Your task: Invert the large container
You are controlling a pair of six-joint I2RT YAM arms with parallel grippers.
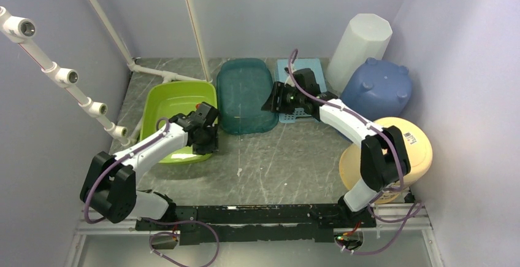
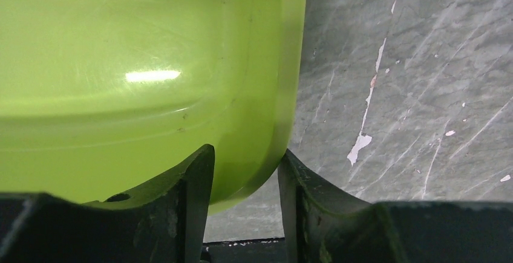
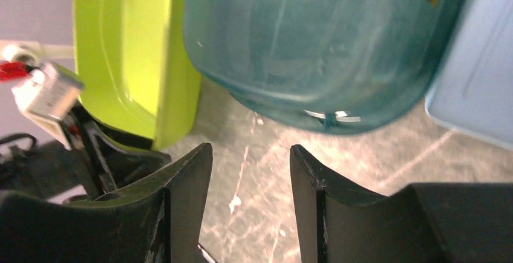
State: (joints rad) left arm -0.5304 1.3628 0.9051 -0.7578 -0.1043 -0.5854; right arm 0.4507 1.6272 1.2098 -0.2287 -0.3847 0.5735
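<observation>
Left wrist view: left pincer (image 2: 246, 154) is closing on the rim corner of lime-green plastic tub (image 2: 139, 75), leverage for flipping; right pincer (image 3: 251, 148) half-open, empty, above grey bench (image 3: 375, 172).

container: lime-green basin (image 1: 173, 102), glossy plastic, rectangular with rounded corners
pose: upright, open side up
place: left side of the counter (image 1: 276, 162), mid-depth
</observation>
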